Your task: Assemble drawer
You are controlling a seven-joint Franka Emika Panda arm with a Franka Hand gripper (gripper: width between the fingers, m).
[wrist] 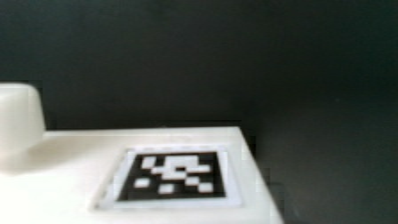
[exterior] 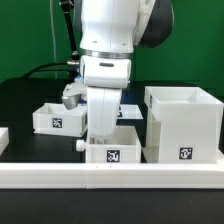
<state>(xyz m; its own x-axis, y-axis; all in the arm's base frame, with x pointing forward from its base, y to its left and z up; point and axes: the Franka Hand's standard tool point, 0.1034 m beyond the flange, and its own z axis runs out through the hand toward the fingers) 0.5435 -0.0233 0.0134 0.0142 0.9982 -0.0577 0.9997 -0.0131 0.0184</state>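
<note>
The big hollow white cube casing (exterior: 185,125) stands on the exterior view's right, its tag facing front. One small open-top tray (exterior: 56,117) sits on the left. A second small tray (exterior: 112,153) sits front centre against the rail. My gripper (exterior: 99,141) is lowered at that tray's left rear edge; its fingers are hidden by the hand and the tray. The wrist view shows a white tagged face (wrist: 178,175) very close and blurred, with a white upright piece (wrist: 16,118) beside it. No fingertips show there.
The long low white rail (exterior: 110,177) runs along the front. The table (exterior: 25,100) is black, with a green backdrop behind. A flat white piece (exterior: 131,108) lies behind the arm. Cables trail at the back left.
</note>
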